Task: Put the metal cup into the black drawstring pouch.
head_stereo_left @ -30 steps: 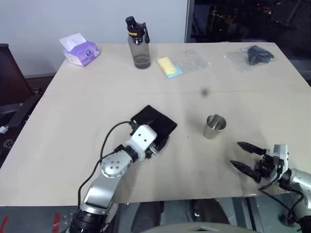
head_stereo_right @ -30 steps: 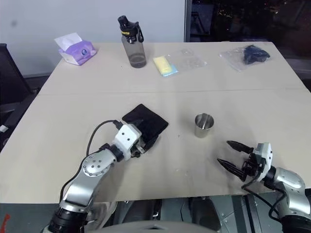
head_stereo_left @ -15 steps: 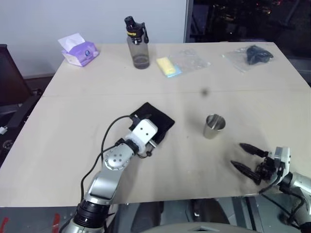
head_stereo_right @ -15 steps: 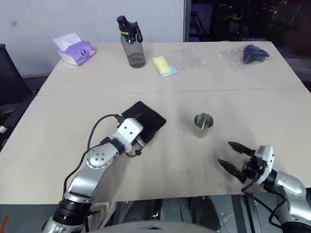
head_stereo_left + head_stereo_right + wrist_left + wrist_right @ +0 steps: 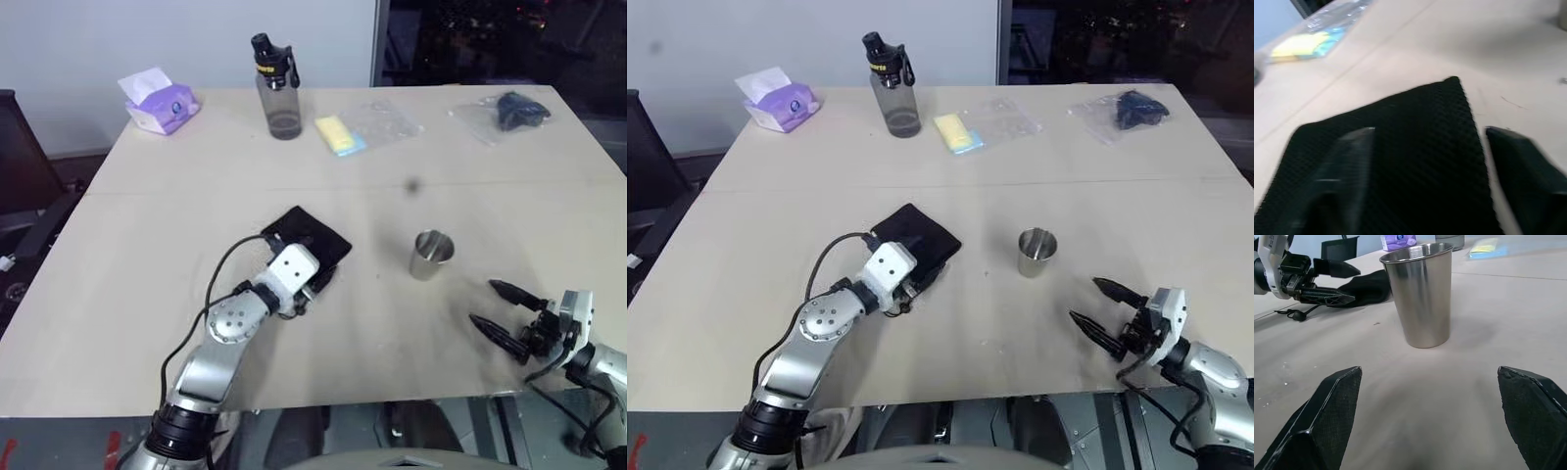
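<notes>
A broad table (image 5: 147, 245) with a smooth, pale beige top, divided by a thin seam running across it, bears everything in the scene. At its far edge a grey translucent water bottle (image 5: 278, 88) with a black cap and loop is stood upright, and beside it a soft purple-and-white tissue pack (image 5: 159, 101) is set near the far left corner. A crinkled clear plastic bag (image 5: 382, 121) with a flat yellow-and-blue pad (image 5: 339, 135) at its near end is laid just right of the bottle, and a second clear bag holding a dark bundle (image 5: 509, 110) is placed toward the far right.

The black drawstring pouch (image 5: 312, 240) is spread flat near the table's middle, a matte, roughly square piece of fabric; in the left wrist view its cloth is seen as a fine woven mesh (image 5: 1400, 147). The left gripper (image 5: 914, 286) is placed at the pouch's near edge with one finger over the fabric and the other beside it, the jaws partly closed; whether the cloth is actually pinched cannot be told.

The metal cup (image 5: 431, 255), a small shiny steel tumbler, slightly tapered and without a handle, is stood upright to the right of the pouch, well apart from it. The right gripper (image 5: 503, 313) is held near the front right edge, its pointed black fingers spread wide with nothing between them, aimed at the cup
</notes>
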Available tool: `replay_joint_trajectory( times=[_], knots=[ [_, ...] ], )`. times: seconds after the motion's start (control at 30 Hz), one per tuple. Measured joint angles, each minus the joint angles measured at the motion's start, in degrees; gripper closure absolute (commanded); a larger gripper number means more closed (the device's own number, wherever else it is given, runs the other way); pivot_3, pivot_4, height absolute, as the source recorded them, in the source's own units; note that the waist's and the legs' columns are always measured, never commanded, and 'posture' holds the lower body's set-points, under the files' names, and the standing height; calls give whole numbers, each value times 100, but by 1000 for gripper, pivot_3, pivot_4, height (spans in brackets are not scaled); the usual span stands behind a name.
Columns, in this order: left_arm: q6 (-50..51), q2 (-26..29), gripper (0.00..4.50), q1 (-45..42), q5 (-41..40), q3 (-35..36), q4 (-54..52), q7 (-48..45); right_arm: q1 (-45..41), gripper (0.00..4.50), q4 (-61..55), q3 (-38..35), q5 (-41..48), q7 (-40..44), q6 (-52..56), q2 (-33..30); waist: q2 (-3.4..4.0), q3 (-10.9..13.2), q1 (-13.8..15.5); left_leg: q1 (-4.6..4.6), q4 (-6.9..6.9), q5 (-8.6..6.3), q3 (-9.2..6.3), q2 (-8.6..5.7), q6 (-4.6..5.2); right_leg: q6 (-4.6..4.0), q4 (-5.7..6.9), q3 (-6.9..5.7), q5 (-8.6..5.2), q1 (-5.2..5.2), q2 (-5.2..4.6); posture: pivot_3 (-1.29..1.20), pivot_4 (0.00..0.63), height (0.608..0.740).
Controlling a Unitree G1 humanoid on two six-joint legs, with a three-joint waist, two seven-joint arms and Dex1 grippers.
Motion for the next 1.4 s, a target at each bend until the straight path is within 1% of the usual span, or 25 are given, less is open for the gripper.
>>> replay_joint_trajectory(
  times=[0.1,0.13,0.17,0.47,0.6,0.73,0.8,0.9,1.0,1.07,1.17,1.2,1.27,1.3,1.33,1.37,1.4],
  knots=[
    [58,3,3913,9,-7,13,9,4,40,0,-96,96,-5,13,0,50,0,0,7,-1,0,0,0,0,0,0,0,0,0,0,-1,0,150,740],
    [82,-2,4334,9,-8,16,9,10,48,0,-139,127,-5,14,0,50,0,0,7,-1,1,0,0,0,0,0,0,0,0,0,-1,0,150,740],
    [101,-8,4424,9,-12,16,9,13,50,0,-169,143,-5,14,0,54,0,0,7,-2,1,0,0,0,0,0,0,0,0,0,-1,0,150,740],
    [317,-87,4424,-12,-122,82,8,21,69,0,-266,244,-57,-2,-149,65,0,0,8,-1,1,0,0,-1,0,0,1,-1,0,0,-1,0,150,740],
    [699,-251,4424,-184,-376,251,7,23,111,0,-853,247,-250,-219,-224,-89,-1,0,8,-1,4,0,-1,-1,0,1,3,-1,0,0,0,0,150,740],
    [1419,-470,4424,-289,-910,544,-163,21,68,0,-1711,280,-355,-526,-16,-369,-1,1,-6,-3,5,0,-3,-1,0,1,4,-2,0,0,1,0,150,740],
    [1814,-552,4424,-420,-1172,709,-325,31,-316,0,-2279,338,-517,-946,406,-632,-3,1,-20,-1,11,0,-4,-2,0,2,8,-2,1,1,2,0,150,740],
    [2253,-612,4424,-610,-1438,775,-532,69,-865,0,-2601,598,-867,-1228,793,-965,-7,-1,4,-2,14,0,-10,-4,0,1,10,-6,1,2,3,0,150,740],
    [2744,-659,4424,-829,-1627,782,-610,152,-1289,0,-2463,1101,-1414,-1319,1073,-1245,-12,2,21,-8,14,0,-14,-7,0,0,9,-7,1,2,3,0,150,740],
    [3056,-722,4424,-961,-1815,805,-742,211,-1401,0,-2205,1349,-1747,-1387,1129,-1283,-13,2,29,-14,14,1,-15,-8,0,-3,6,-8,4,2,1,0,150,740],
    [3334,-768,4424,-1104,-2033,842,-865,257,-1545,0,-1981,1451,-2168,-1521,970,-1414,-17,1,10,-12,14,1,-13,-8,0,-15,5,-5,12,2,2,0,150,740],
    [3439,-772,4500,-1163,-2083,844,-930,280,-1564,529,-1876,1465,-2382,-1623,953,-1483,-22,-2,2,-10,14,1,-14,-8,0,-12,6,-5,10,2,2,0,150,740],
    [3492,-774,4500,-1189,-2137,853,-972,292,-1559,1180,-1806,1462,-2494,-1669,955,-1523,-26,-5,-5,-7,14,1,-14,-7,0,-12,6,-5,9,2,4,0,150,740],
    [3555,-774,4500,-1226,-2193,863,-1008,301,-1522,1574,-1717,1474,-2603,-1699,971,-1586,-26,-5,-13,-4,14,1,-14,-6,0,-9,7,-5,7,3,7,0,150,740],
    [3657,-821,4500,-1259,-2282,903,-1029,348,-1409,1678,-1678,1558,-2664,-1682,978,-1600,-25,-4,-16,-3,14,1,-16,-4,0,-1,11,-5,2,2,9,0,150,740],
    [3722,-839,4500,-1278,-2359,924,-1030,385,-1339,2241,-1635,1585,-2705,-1653,946,-1640,-25,-3,-10,-4,14,1,-17,-5,0,0,12,-5,1,2,9,0,150,740],
    [3758,-856,4500,-1297,-2392,941,-1030,406,-1320,2698,-1602,1584,-2734,-1651,934,-1697,-26,-3,-8,-4,15,1,-14,-5,0,0,12,-3,2,2,8,0,150,740]
  ],
)
